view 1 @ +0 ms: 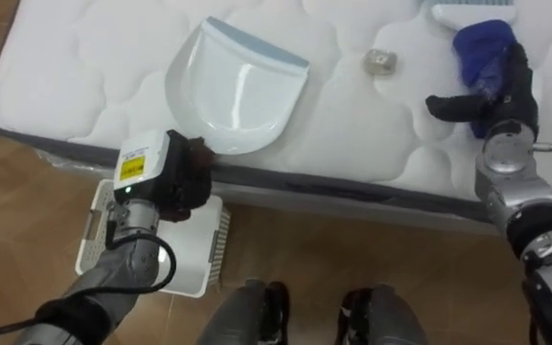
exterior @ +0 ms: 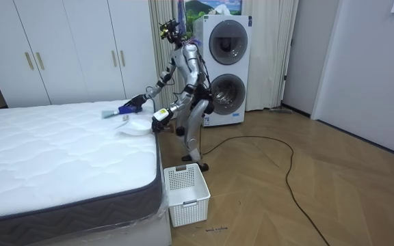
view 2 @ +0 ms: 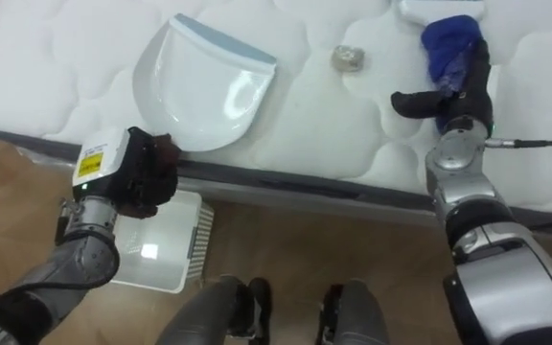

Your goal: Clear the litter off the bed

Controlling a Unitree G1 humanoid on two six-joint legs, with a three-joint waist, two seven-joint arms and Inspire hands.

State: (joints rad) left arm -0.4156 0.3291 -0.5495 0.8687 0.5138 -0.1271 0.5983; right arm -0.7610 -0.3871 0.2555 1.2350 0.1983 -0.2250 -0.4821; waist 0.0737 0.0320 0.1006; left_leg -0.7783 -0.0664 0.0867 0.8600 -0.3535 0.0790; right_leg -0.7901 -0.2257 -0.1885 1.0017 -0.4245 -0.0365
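Note:
A white dustpan (view 1: 233,86) with a pale blue lip lies on the white mattress (view 1: 84,77), close to its near edge. My left hand (view 1: 175,172) is at the pan's near rim, fingers curled round its handle, which is hidden under them. A small crumpled scrap (view 1: 381,62) lies on the mattress to the right of the pan. Further right, my right hand (view 1: 494,96) is open at the blue handle of a brush (view 1: 482,38), thumb stretched left; the brush head rests on the bed beyond the scrap.
A white slatted basket (view 1: 195,259) stands on the wooden floor below my left arm, against the bed's side. I stand at the bed's edge, with two stacked washing machines (exterior: 224,68) behind me and white wardrobes (exterior: 67,48) along the wall.

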